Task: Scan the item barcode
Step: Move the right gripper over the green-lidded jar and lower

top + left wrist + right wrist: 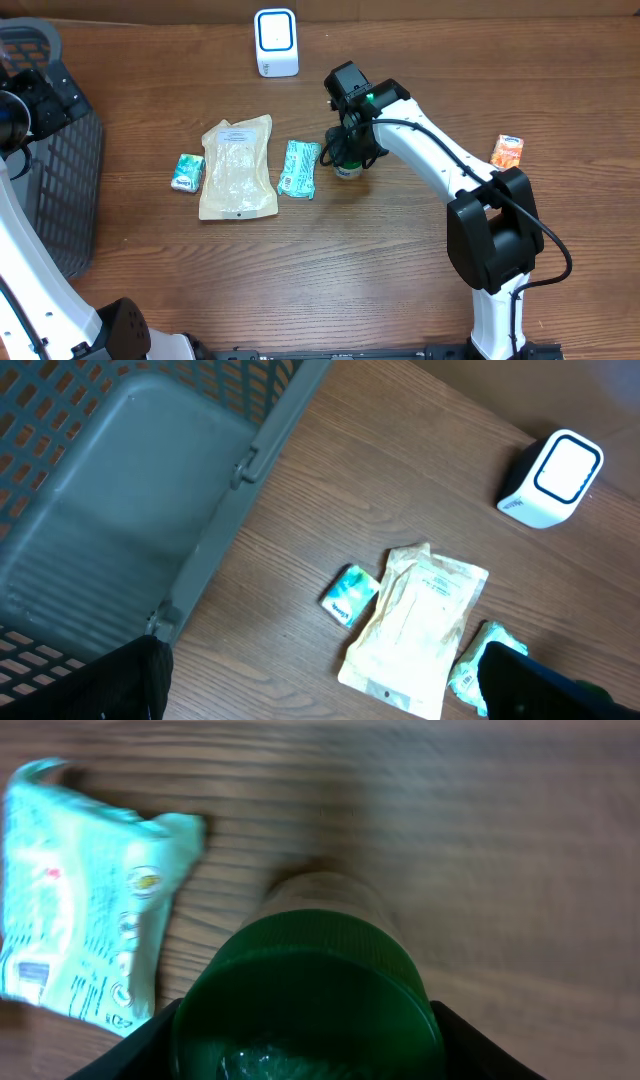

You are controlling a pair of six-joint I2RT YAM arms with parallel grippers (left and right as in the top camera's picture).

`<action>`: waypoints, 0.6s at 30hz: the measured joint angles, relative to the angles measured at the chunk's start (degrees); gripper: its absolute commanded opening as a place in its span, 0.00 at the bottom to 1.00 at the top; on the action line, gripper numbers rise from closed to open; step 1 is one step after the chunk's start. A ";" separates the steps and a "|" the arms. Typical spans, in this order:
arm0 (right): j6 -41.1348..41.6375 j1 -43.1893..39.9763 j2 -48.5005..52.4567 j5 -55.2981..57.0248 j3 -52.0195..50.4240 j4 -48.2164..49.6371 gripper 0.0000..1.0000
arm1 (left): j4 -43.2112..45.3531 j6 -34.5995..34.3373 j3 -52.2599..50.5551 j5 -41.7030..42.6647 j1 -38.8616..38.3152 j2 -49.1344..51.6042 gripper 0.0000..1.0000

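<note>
A bottle with a dark green cap stands upright on the wooden table, and my right gripper has come down over it, one finger against each side of the cap. From overhead the gripper covers most of the bottle. The white scanner stands at the back of the table, also in the left wrist view. My left gripper hangs open high over the table's left side, holding nothing, beside the basket.
A grey mesh basket fills the left edge. A beige pouch, a small teal packet and a green wipes packet lie left of the bottle. An orange packet lies at the right.
</note>
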 measured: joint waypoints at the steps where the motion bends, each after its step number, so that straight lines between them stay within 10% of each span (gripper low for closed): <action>1: 2.99 0.02 0.00 0.31 0.17 -0.92 0.59 | 0.00 0.00 0.00 0.00 0.00 0.00 1.00; 18: 41.46 -0.02 0.00 -0.37 0.66 -2.12 0.57 | 0.00 0.00 0.00 0.00 0.00 0.00 0.99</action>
